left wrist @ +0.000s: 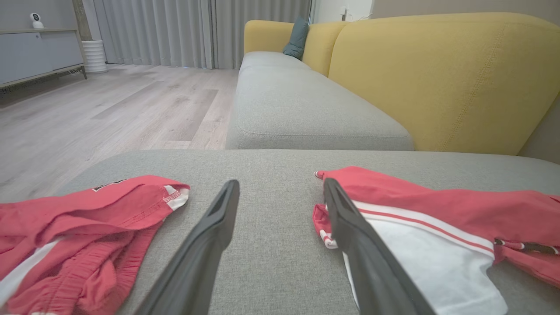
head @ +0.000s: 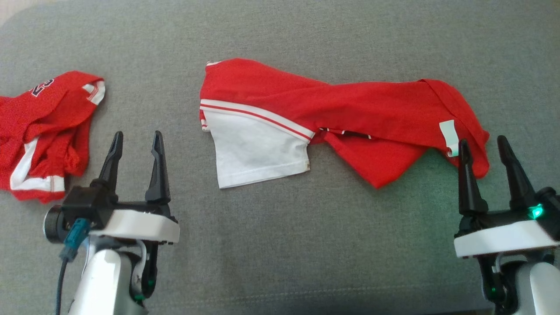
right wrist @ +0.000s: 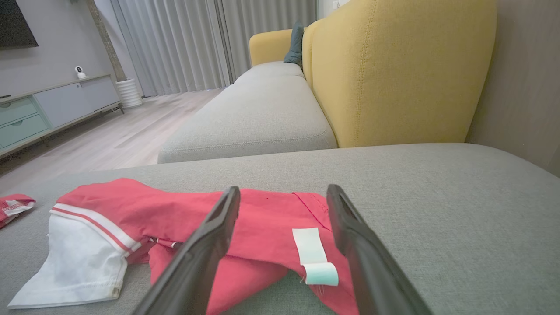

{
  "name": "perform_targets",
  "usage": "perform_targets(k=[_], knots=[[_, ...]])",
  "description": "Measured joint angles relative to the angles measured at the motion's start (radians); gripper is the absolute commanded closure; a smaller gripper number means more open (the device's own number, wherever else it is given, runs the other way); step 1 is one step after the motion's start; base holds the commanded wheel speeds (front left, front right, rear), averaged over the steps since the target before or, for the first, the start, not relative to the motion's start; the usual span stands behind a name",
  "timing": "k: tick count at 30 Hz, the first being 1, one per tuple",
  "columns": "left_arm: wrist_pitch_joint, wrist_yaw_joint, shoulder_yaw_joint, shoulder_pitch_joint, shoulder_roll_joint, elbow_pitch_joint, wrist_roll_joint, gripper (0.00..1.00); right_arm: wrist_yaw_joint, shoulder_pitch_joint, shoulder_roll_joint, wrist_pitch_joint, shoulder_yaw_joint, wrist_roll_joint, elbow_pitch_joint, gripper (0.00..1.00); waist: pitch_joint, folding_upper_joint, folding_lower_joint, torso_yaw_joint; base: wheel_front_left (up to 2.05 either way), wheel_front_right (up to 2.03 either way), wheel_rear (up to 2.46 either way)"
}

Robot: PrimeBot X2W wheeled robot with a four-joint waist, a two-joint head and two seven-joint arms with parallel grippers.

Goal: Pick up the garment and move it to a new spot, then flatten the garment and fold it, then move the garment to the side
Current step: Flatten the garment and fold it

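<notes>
The red garment [head: 350, 105] lies twisted and unfolded (flattening, folding and moving aside look undone), with left gripper [head: 137, 134] and right gripper [head: 481, 141] both open and empty.

The head camera looks straight down from above at the gray cushion [head: 280, 245]; each wrist camera sits low, close to it, looking across it toward the yellow sofa back [left wrist: 437, 78]; all three see the same red and white shirt [head: 341, 109].
</notes>
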Motion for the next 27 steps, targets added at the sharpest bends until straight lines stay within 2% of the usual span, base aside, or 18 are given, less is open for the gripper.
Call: perform_targets(k=[10, 15, 16, 19, 27], knots=[[0.005, 0.004, -0.022, 0.000, 0.003, -0.011, 0.000, 0.00, 0.000, -0.001, 0.002, 0.010, 0.000, 0.006, -0.004, 0.00, -0.001, 0.0000, 0.0000, 0.004, 0.00, 0.00, 0.00], [0.130, -0.052, -0.100, -0.006, -0.001, 0.037, -0.026, 0.00, 0.000, -0.006, 0.004, 0.021, 0.010, 0.020, -0.003, 0.00, 0.022, 0.0000, 0.0000, 0.003, 0.00, 0.00, 0.00], [0.130, -0.052, -0.100, -0.006, -0.001, 0.037, -0.026, 0.00, 0.000, -0.006, 0.004, 0.021, 0.010, 0.020, -0.003, 0.00, 0.022, 0.0000, 0.0000, 0.003, 0.00, 0.00, 0.00], [0.218, -0.077, -0.141, -0.008, -0.009, 0.110, -0.051, 0.00, 0.000, -0.008, 0.005, 0.027, 0.023, 0.024, 0.001, 0.00, 0.041, 0.0000, 0.0000, -0.004, 0.00, 0.00, 0.00], [0.332, -0.094, -0.160, -0.088, -0.018, 0.207, -0.097, 0.00, 0.000, -0.013, 0.007, 0.027, 0.026, 0.041, 0.029, 0.00, 0.071, 0.0000, 0.0000, -0.034, 0.00, 0.00, 0.00]])
